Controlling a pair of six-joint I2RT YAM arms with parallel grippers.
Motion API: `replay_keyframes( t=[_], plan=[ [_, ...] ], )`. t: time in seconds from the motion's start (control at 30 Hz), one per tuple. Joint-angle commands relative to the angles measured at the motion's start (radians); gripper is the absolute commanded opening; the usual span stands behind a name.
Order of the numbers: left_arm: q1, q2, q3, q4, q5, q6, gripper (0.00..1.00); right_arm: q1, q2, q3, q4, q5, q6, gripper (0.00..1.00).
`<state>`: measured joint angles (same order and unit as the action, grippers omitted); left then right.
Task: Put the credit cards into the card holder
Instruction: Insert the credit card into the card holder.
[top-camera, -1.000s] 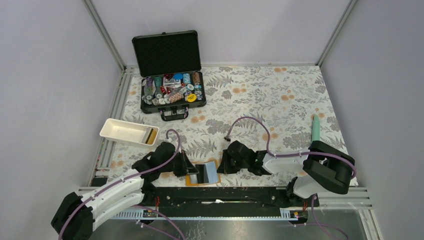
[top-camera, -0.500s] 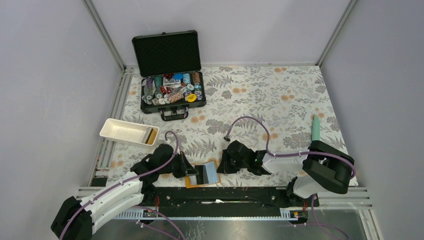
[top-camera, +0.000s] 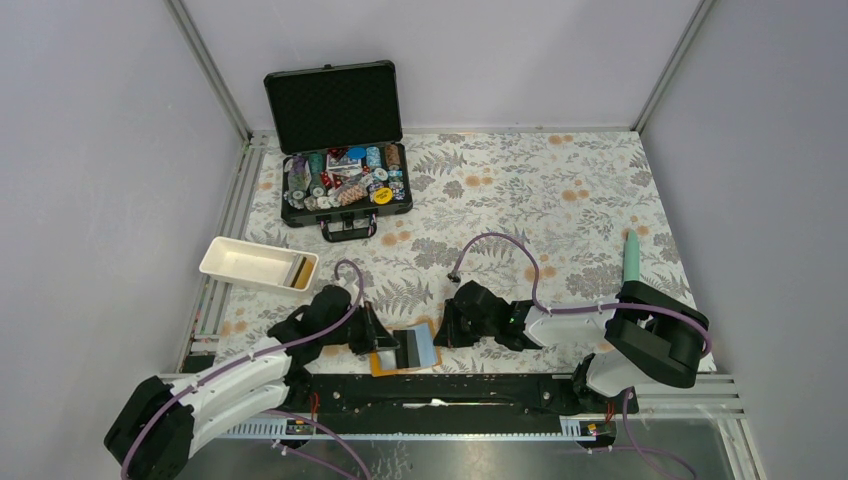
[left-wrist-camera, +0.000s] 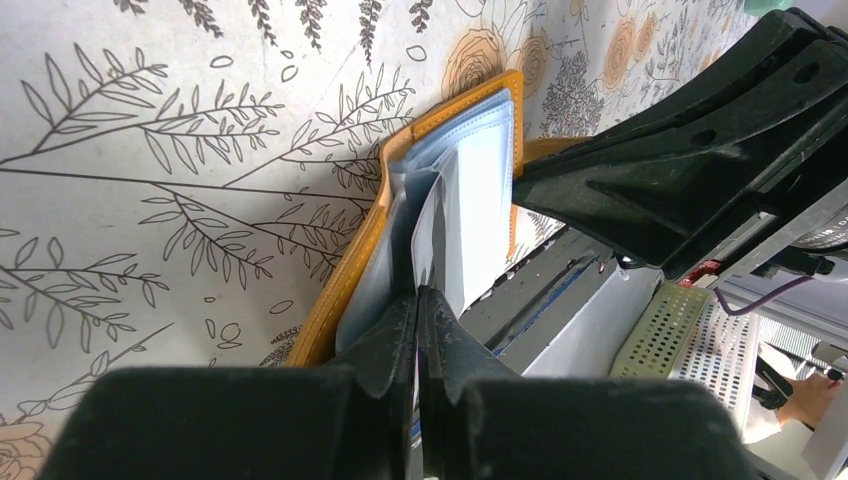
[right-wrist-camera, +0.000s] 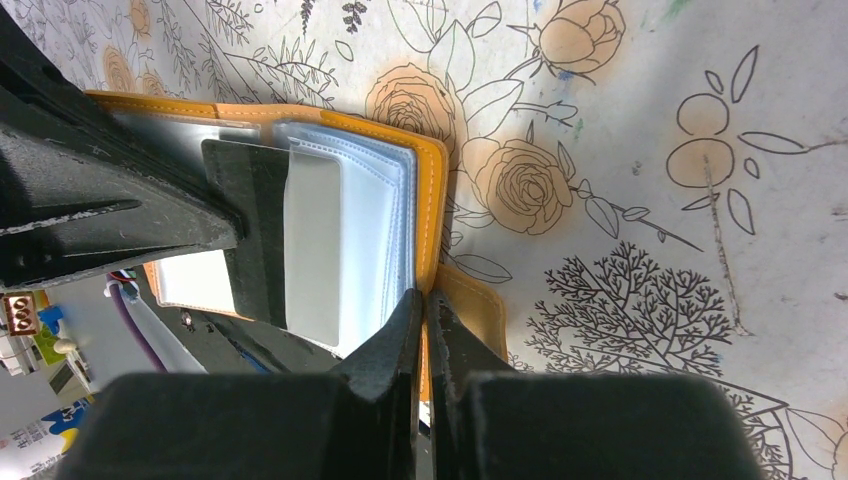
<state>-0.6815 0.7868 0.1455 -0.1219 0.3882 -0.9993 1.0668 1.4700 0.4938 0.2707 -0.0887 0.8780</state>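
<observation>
Your orange card holder (right-wrist-camera: 350, 230) lies open, pale blue sleeves showing; left jaws pinch the black card (right-wrist-camera: 255, 230), right jaws clamp the holder's edge.

Bright, even overhead light; soft shadows; wrist views blur and distort near edges.

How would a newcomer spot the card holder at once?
At the near edge of the floral table, between the left claw and the right claw, lies the open card holder. It is the only orange-edged thing with pale blue sleeves, unlike the white tray and black case.
</observation>
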Motion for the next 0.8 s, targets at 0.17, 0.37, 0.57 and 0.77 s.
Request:
replay_keyframes(
  t=[0.17,0.37,0.57,0.77],
  plan=[
    [-0.001,0.045,0.076,-0.093,-0.004,0.061,0.19,0.005,0.029,-0.008,-0.097,0.07,-0.034,0.0],
    [-0.001,0.04,0.117,-0.17,-0.031,0.09,0.35,0.006,0.011,-0.009,-0.109,0.081,-0.039,0.0],
    [-0.003,0.032,0.121,-0.176,-0.034,0.082,0.38,0.005,0.007,-0.012,-0.11,0.081,-0.04,0.0],
    [-0.023,0.045,0.131,-0.157,-0.044,0.063,0.35,0.006,0.009,-0.012,-0.105,0.08,-0.04,0.0]
  ],
)
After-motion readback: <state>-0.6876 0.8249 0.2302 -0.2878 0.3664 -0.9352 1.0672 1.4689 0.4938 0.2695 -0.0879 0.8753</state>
